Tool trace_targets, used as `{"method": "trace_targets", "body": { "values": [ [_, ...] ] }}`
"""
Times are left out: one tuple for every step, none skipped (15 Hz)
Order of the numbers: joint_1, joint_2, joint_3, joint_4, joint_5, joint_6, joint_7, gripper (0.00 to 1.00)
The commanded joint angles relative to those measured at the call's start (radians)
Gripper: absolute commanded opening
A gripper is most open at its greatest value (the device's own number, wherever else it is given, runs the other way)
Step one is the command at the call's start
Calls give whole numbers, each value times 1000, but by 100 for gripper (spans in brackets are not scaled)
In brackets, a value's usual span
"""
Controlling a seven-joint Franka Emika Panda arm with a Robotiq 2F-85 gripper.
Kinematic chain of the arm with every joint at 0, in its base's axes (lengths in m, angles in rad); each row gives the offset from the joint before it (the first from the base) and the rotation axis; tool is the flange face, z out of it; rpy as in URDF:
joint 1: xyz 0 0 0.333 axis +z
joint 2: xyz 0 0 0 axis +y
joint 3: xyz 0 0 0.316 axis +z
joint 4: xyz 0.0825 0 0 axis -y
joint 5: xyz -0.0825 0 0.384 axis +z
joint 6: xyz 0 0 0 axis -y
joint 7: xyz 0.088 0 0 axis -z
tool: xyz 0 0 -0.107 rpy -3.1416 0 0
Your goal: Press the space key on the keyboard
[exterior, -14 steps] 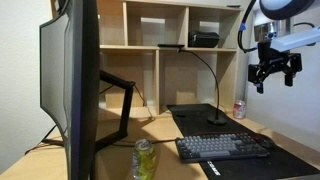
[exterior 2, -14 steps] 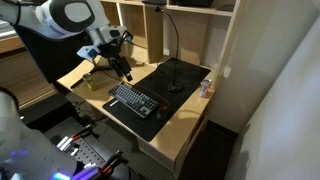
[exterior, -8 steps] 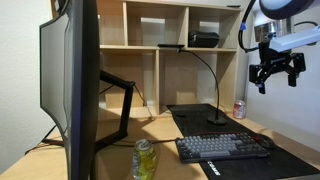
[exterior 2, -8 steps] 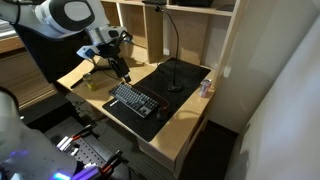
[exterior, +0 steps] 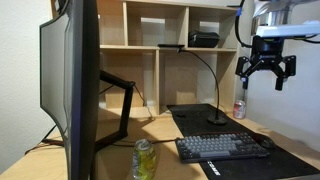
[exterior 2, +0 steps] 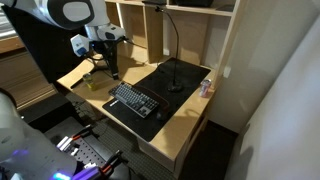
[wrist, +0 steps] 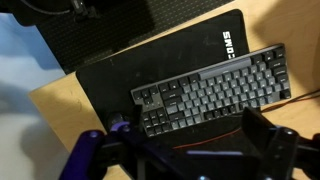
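The black keyboard [exterior: 225,147] with dark grey keys lies on a black desk mat [exterior: 195,116] on the wooden desk. It also shows in an exterior view [exterior 2: 133,99] and in the wrist view [wrist: 210,90]. My gripper [exterior: 265,80] hangs high above the keyboard, fingers pointing down, open and empty. In an exterior view [exterior 2: 106,68] it is above the mat's edge, off the keyboard's end. In the wrist view the two fingers [wrist: 195,150] frame the bottom edge, with the keyboard lying between and beyond them.
A large monitor [exterior: 72,85] on an arm stands at one side. A desk lamp [exterior: 217,118] stands on the mat behind the keyboard. A green can [exterior: 144,160] and a pink can [exterior: 239,109] stand on the desk. Wooden shelves [exterior: 160,50] rise behind.
The gripper has turned at the wrist so its fingers point straight down, and it has shifted a little sideways away from the keyboard. The keyboard has not moved.
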Motion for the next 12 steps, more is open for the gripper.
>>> {"method": "trace_targets", "body": {
  "values": [
    [-1,0,1,1,0,-2,-1,100],
    [-1,0,1,2,0,-2,-1,100],
    [-28,3,25,7,-62,-37,28,100],
    [-19,4,18,14,-58,-69,19,100],
    [-2,14,1,30,-1,-121,38,100],
    [13,22,-15,44,67,-158,51,100],
    [28,20,-30,51,126,-172,39,100],
    [25,23,-31,56,173,-177,61,100],
    [13,27,-21,63,203,-185,107,100],
    [3,34,-13,77,222,-211,151,100],
    [-6,35,-7,83,239,-225,198,100],
    [-12,33,-6,81,258,-231,240,100]
  ]
}}
